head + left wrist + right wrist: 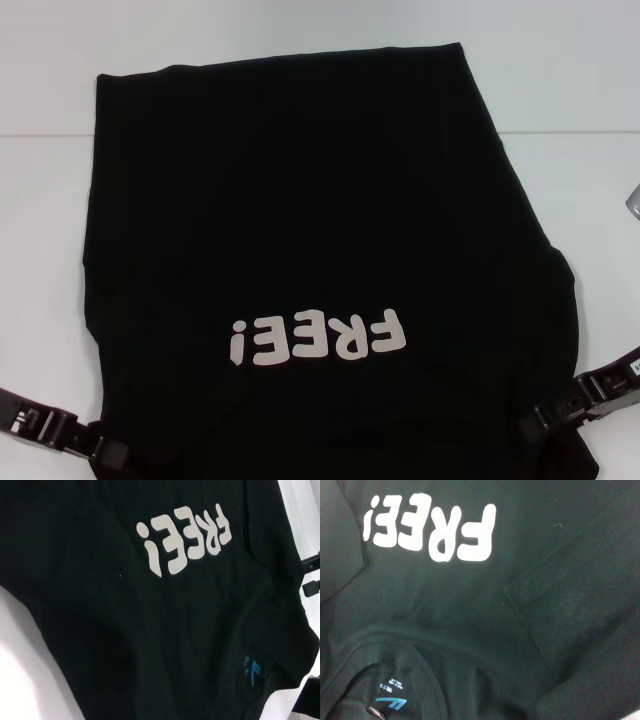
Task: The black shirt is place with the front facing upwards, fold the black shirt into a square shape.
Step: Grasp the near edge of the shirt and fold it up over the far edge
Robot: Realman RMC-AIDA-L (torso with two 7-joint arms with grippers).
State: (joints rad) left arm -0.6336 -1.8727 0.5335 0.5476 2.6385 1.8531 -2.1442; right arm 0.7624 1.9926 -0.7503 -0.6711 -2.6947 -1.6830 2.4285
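A: What took up most of the head view?

B: We saw the white worktop (pixel 580 90) running across the whole frame, bare along the top and down both side edges. Over it lay the black shirt (pixel 300 220), front up, filling the middle from near the top down to the bottom edge. Both sleeves looked folded inward, so the cloth made a tall panel, and on the right a rounded fold bulged out below the middle.

A: And the print?

B: The white "FREE!" lettering (pixel 318 339) sat in the lower middle of the head view, upside down to us. In the right wrist view we also noted the neck opening at the lower left of the frame, with the blue neck label (pixel 391 703) inside it, and a sleeve hem (pixel 530 625) lying folded over the chest right of centre.

A: Where were the grippers?

B: The left gripper (pixel 100 452) was at the bottom left corner of the head view, right at the shirt's near left edge. The right gripper (pixel 545 422) was at the lower right, against the near right edge. We could not tell how far the left was open, or whether it had hold of the cloth. The right was wide open, holding nothing.
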